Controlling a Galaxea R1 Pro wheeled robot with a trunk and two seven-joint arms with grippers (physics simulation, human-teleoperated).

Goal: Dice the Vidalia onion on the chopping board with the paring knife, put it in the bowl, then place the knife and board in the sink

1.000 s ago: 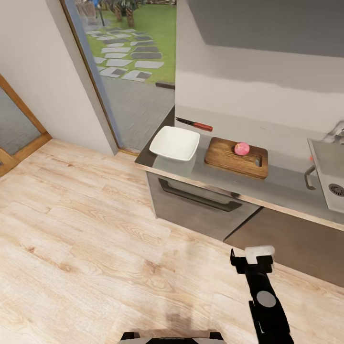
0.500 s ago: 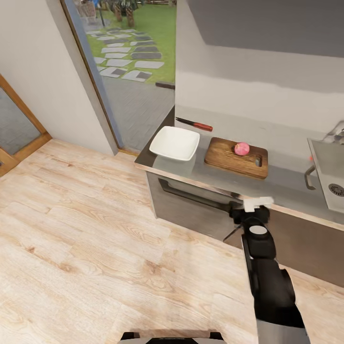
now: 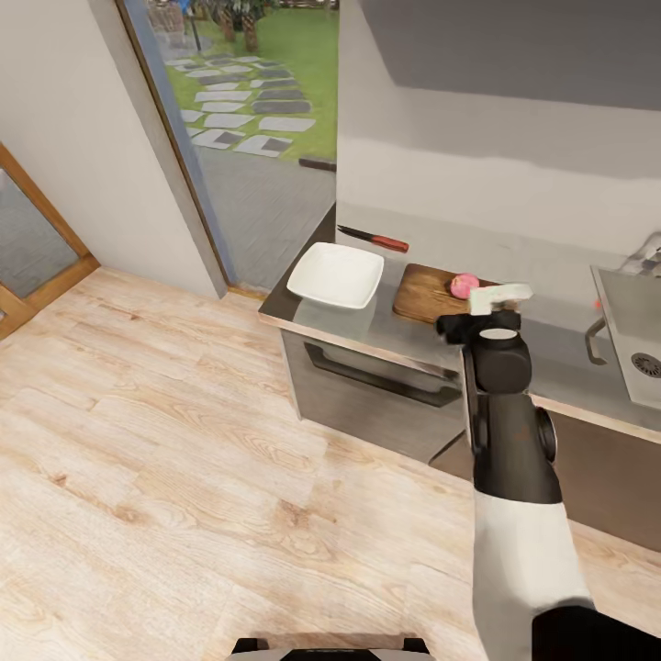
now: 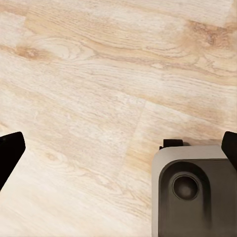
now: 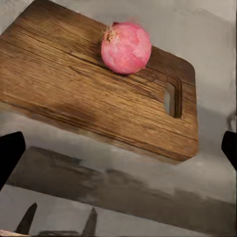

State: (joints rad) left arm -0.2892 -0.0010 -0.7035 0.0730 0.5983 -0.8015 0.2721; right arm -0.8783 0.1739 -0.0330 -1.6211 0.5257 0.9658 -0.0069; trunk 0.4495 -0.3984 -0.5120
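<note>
Onion (image 3: 464, 285): out of sink, whole, on board (image 3: 422, 296).
Knife (image 3: 373, 239): untouched, behind bowl (image 3: 336, 274).
Right gripper (image 3: 470, 317): jaws wide, nothing held.
Left gripper: jaws wide, nothing held.
Left to do: dicing, bowl, sink.

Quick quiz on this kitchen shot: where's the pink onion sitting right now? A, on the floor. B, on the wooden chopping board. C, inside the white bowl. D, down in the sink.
B: the onion rests on the chopping board, near the end with the handle slot, while the white bowl beside the board holds nothing.
</note>
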